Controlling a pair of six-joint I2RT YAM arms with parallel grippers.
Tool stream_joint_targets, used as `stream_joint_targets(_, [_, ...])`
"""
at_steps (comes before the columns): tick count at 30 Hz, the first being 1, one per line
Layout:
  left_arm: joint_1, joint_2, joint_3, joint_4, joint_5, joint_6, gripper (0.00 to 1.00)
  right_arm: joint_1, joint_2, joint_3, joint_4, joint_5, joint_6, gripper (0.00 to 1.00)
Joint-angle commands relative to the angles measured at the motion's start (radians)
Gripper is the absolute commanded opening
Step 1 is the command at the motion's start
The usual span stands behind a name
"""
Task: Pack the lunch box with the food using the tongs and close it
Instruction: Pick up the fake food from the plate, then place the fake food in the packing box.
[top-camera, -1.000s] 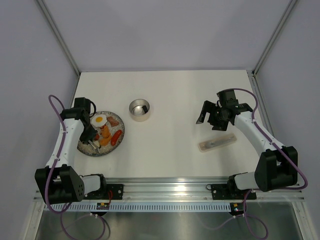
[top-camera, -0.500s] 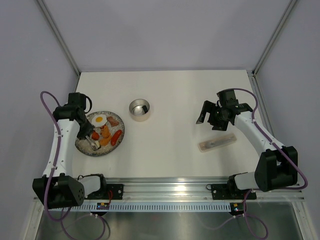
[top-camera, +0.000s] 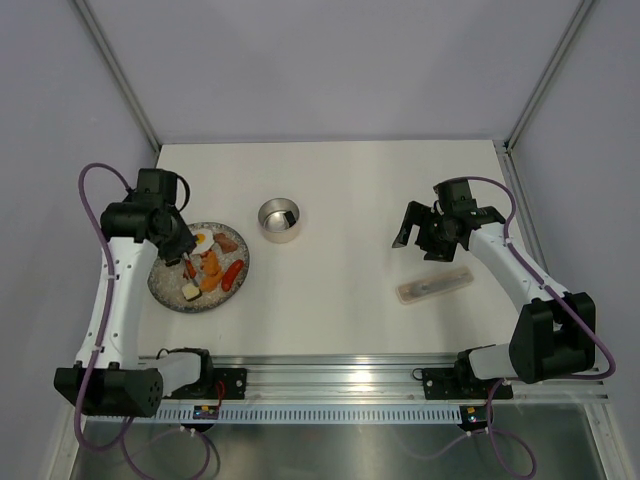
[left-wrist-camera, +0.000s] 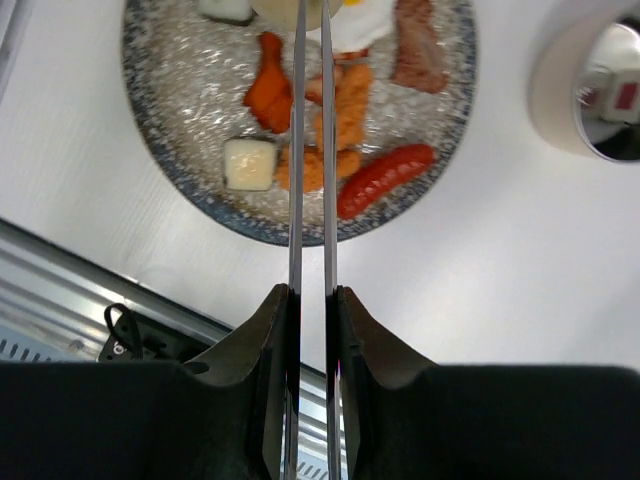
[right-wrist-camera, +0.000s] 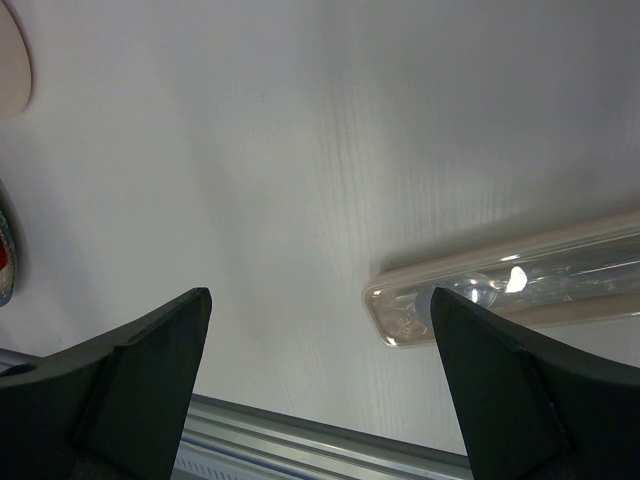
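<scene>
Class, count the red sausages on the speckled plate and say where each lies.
1. The red sausage lies near the rim of the speckled plate, right of the tongs in the left wrist view. The tongs hide only a thin strip.

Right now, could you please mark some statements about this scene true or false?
1. The left claw is shut on the long thin silver metal tongs. True.
2. The red toy sausage lies in the small round steel tin. False: it lies on the speckled grey plate, apart from the tin.
3. The right claw grips the long translucent plastic case. False: it hangs open; the case lies loose.
4. The white toy cube sits on the plate. True.
</scene>
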Motion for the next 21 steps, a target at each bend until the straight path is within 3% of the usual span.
stream_joint_targets(1, [-0.127,0.034,0.094,0.044,0.042,0.011,0.0,-0.003,-0.013,0.021,0.01,-0.004,-0.004,0.99])
stream_joint_targets(9, [-0.351,0.178,0.183,0.14,0.094,0.008,0.0,-0.003,-0.031,0.035,-0.017,0.022,-0.012,0.99])
stream_joint_targets(21, [-0.412,0.29,0.129,0.34,0.215,0.018,0.0,-0.002,-0.048,0.032,-0.037,0.039,-0.014,1.0])
